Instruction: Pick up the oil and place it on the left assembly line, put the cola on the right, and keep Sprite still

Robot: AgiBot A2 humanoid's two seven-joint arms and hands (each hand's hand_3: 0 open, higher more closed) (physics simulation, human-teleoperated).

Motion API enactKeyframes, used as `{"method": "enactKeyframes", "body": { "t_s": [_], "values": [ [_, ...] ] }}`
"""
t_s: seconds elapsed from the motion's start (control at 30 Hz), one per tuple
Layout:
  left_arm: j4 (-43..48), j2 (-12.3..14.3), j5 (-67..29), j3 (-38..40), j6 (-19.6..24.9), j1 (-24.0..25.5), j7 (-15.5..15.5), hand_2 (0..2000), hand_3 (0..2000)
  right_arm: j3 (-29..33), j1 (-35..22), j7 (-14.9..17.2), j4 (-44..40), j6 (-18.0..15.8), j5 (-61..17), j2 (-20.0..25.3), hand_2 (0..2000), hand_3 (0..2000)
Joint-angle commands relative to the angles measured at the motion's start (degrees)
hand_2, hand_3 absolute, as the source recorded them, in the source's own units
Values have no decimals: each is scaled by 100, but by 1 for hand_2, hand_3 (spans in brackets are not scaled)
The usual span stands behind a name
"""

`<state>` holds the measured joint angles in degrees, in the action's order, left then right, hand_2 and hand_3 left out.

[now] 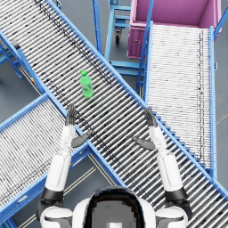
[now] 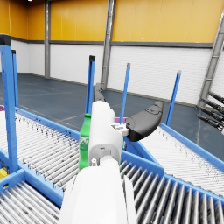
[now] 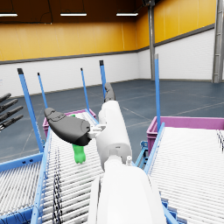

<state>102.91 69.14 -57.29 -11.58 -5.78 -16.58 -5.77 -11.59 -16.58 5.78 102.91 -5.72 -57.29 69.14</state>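
Note:
A green Sprite bottle (image 1: 86, 84) stands upright on the long middle roller conveyor (image 1: 116, 116), ahead of both hands. The same bottle (image 2: 84, 141) shows partly behind my forearm in the left wrist view, and the bottle (image 3: 78, 154) shows below the thumb in the right wrist view. My left hand (image 1: 71, 126) hovers over the conveyor's left rail, fingers spread, holding nothing. My right hand (image 1: 151, 129) hovers over the conveyor to the right, also spread and holding nothing. No oil or cola shows in any view.
A left roller line (image 1: 24, 140) sits lower beside my left arm. A right roller line (image 1: 179, 84) runs up to a pink bin (image 1: 176, 12). Blue rails and upright posts (image 2: 9, 105) border the lines.

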Motion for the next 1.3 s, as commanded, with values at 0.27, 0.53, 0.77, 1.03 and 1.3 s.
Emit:
{"method": "enactKeyframes", "body": {
  "t_s": [0.27, 0.53, 0.77, 1.03, 1.3],
  "values": [
    [0, 0, 0, 0, 0, 0, 0, 0, 0, 0, 0, 0, 0, 0, 0, 0, 0, 0],
    [0, 0, 0, 0, 0, 0, 0, 0, 0, 0, 0, 0, 0, 0, 0, 0, 0, 0],
    [0, 0, 0, 0, 0, 0, 0, 0, 0, 0, 0, 0, 0, 0, 0, 0, 0, 0],
    [0, 0, 0, 0, 0, 0, 0, 0, 0, 0, 0, 0, 0, 0, 0, 0, 0, 0],
    [0, 0, 0, 0, 0, 0, 0, 0, 0, 0, 0, 0, 0, 0, 0, 0, 0, 0]
  ]
}}
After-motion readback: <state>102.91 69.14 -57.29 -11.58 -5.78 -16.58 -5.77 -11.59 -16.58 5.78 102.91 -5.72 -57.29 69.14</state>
